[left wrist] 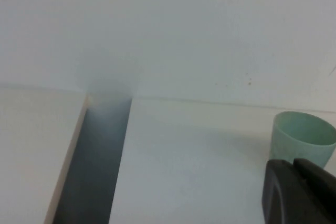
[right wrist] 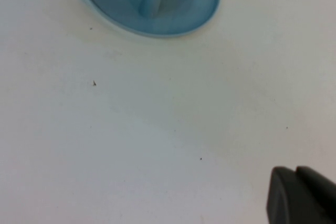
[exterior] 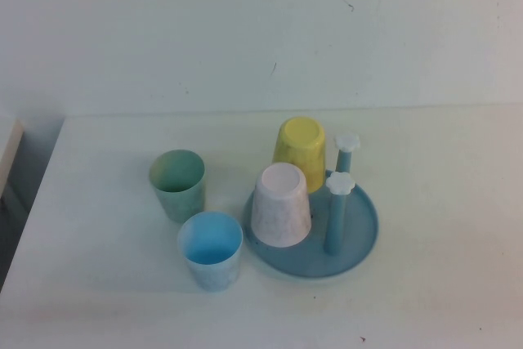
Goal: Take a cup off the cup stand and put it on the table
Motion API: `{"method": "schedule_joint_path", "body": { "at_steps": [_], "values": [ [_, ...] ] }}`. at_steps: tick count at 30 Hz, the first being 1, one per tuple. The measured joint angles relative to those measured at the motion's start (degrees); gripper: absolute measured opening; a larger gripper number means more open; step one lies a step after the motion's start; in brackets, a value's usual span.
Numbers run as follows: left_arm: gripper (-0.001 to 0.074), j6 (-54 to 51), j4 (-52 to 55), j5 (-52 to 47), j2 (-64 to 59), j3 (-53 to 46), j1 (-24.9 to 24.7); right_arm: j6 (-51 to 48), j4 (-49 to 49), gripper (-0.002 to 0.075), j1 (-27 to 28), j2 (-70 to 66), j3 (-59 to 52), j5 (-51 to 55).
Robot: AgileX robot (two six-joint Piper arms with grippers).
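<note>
The mint-green cup [exterior: 177,184] stands upright on the counter [exterior: 441,153], mouth up, just left of the cup stand [exterior: 359,243] and clear of its rim. Judged from this position, the placement step is complete. A light blue cup [exterior: 211,249] stands just nearer, also upright on the counter. On the stand, a pink cup [exterior: 280,204] and a yellow cup [exterior: 299,153] sit inverted on pegs; two pegs on the right side are bare.

Neither arm appears in the high view. The left end effector [left wrist: 299,192] shows only as a dark edge in its wrist view, near the mint-green cup [left wrist: 303,139] and not touching it. The right end effector [right wrist: 302,195] hangs over bare counter, well apart from the stand [right wrist: 152,3]. Fingers are shut and empty on both.

The cup's long axis is vertical. The left arm is the nearer to it; the right arm is nearer the stand. Any further cup on the stand's right side favours the right arm.
</note>
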State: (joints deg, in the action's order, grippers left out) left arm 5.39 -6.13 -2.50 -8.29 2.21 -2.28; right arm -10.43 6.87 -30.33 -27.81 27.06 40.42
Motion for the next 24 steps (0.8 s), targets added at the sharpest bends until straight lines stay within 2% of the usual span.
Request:
{"method": "schedule_joint_path", "body": {
  "at_steps": [4, 14, 24],
  "values": [
    [-0.0001, 1.09, 0.38, -1.44, 3.75, -2.54, 1.77, -0.04, 0.0, 0.0001, 0.0, 0.0, 0.0, 0.0],
    [-0.0001, 1.64, 0.59, -15.18, 8.79, -3.79, 2.0, -0.04, 0.0, 0.0001, 0.0, 0.0, 0.0, 0.1],
    [-0.0001, -0.19, 0.63, -15.95, 8.79, -3.68, 2.0, -0.04, 0.0, 0.0001, 0.0, 0.0, 0.0, 0.1]
  ]
}}
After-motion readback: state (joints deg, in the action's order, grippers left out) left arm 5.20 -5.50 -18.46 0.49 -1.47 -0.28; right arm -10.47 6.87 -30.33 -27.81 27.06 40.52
